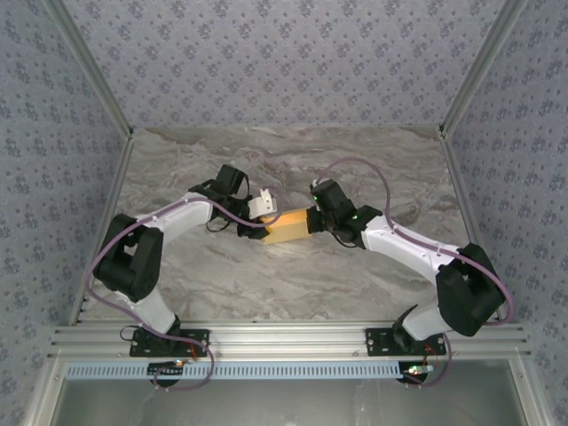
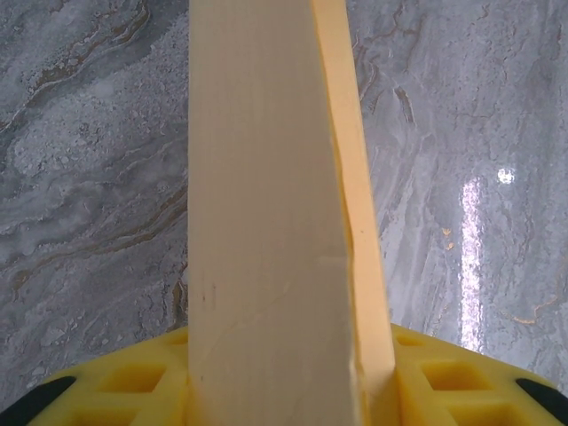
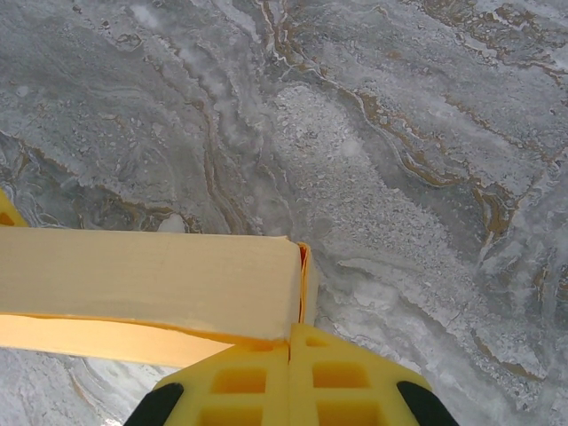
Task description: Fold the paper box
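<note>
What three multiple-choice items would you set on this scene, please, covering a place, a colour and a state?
1. Where is the paper box?
A. against the back wall
B. in the middle of the table, between the left gripper and the right gripper
C. beside the left arm's base
2. What colour is the box?
A. yellow-orange
B. green
C. white
3. How is the left gripper?
A. open above the table
B. open beside the box
C. part open around the box
Answers: 1 B, the top view shows both grippers meeting at it there; 2 A, every view shows that colour; 3 C, its yellow pads are on either side of the box, not yet closed on it.
</note>
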